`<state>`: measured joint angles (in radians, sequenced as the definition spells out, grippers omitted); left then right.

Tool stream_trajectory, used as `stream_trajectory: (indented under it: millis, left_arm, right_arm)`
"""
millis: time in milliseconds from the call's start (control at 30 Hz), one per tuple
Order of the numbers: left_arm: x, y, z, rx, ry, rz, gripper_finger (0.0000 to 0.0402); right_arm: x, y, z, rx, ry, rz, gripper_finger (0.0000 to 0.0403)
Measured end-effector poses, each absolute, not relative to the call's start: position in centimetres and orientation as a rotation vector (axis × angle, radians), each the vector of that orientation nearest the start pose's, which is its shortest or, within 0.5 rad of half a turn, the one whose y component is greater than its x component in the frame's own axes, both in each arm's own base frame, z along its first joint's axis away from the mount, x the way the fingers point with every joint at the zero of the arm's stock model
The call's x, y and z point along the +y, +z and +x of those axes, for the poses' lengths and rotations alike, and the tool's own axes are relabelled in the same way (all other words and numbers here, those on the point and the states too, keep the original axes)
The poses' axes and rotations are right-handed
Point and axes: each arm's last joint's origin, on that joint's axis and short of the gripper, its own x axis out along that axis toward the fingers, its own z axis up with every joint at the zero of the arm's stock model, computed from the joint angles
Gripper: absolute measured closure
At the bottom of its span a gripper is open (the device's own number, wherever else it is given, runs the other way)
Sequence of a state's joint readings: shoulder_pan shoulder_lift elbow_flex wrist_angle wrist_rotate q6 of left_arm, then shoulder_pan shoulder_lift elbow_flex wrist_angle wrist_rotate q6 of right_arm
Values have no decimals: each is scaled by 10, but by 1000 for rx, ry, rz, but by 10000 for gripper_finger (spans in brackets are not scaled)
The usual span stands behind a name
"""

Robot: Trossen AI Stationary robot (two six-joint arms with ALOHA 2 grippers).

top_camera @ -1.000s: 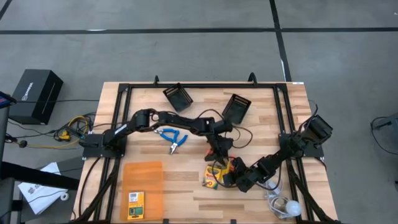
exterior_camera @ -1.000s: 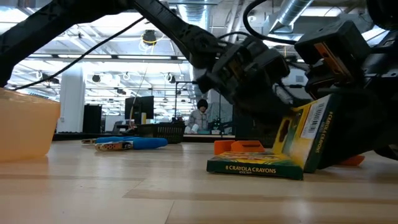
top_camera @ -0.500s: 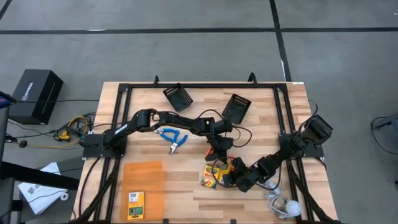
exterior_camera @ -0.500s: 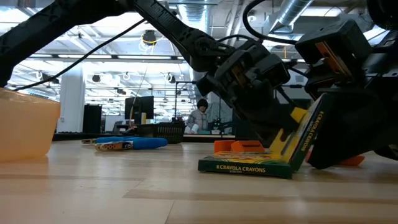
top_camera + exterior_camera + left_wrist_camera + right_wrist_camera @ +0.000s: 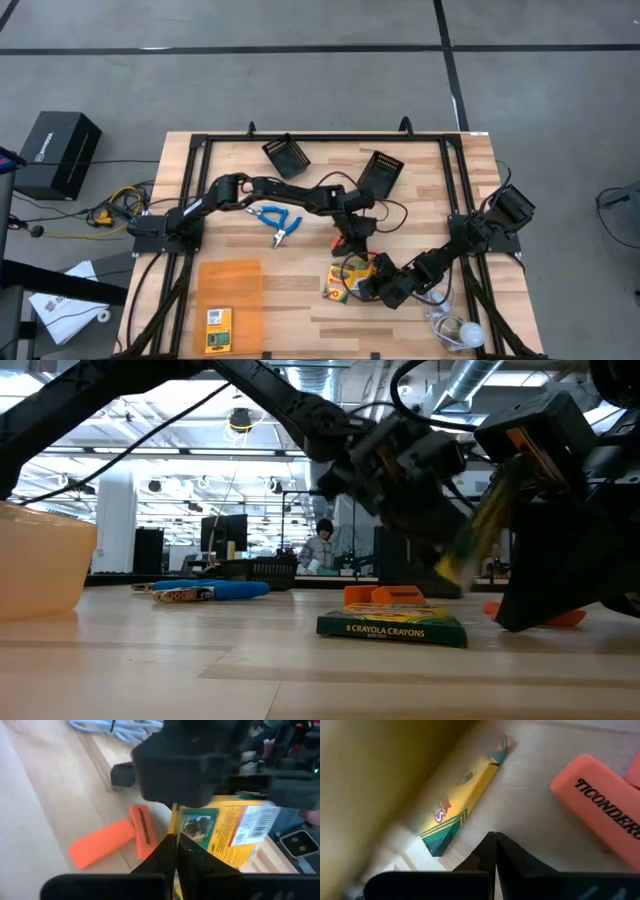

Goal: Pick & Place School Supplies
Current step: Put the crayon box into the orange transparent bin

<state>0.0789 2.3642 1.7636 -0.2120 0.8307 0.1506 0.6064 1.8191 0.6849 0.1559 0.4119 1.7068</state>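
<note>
One yellow-and-green crayon box (image 5: 392,627) lies flat on the table. A second crayon box (image 5: 478,528) hangs tilted above it, with my left gripper (image 5: 174,838) shut on it at the table's middle (image 5: 350,238). My right gripper (image 5: 495,838) is shut, low over the table just near and right of the boxes (image 5: 380,287). Orange erasers (image 5: 107,842) (image 5: 600,805) lie on the wood beside the boxes. The blue-handled tool (image 5: 277,220) lies flat to the left. My left gripper pinches a thin yellow edge of the crayon box (image 5: 173,815) between its two shut fingers, coming from above at a slant. The box hangs tilted below the fingers, its barcode face (image 5: 250,827) showing, clear of the flat box and the table. My right gripper stands close against the lifted box's yellow face (image 5: 375,775); I cannot tell whether it touches it.
Two black mesh bins (image 5: 287,155) (image 5: 380,172) sit at the far edge. An orange tray (image 5: 230,295) stands near left, and a white cord with a bulb (image 5: 462,331) lies near right. A person shows in the room beyond the table (image 5: 322,545).
My left gripper has shut on the crayon box that leaned on the flat one, then gone up and a little toward the far edge. That box has come off the flat box and now hangs tilted. The flat box has slid slightly toward the table's left.
</note>
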Motion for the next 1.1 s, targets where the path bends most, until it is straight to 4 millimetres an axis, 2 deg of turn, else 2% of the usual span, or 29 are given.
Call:
stream_trajectory:
  millis: [133,300,533,933,1100]
  left_arm:
    - [33,153,502,663,-716,-215,399]
    - [56,191,495,592,-655,-173,399]
    - [79,201,485,618,-579,-176,399]
    - [78,219,479,617,-551,-167,399]
    - [77,237,474,585,-532,-146,399]
  right_arm:
    - [158,84,249,721,-563,1112,403]
    - [158,84,249,723,-559,1107,403]
    - [158,85,250,721,-553,1106,403]
    - [159,85,250,720,-545,1105,403]
    - [158,86,250,719,-537,1102,403]
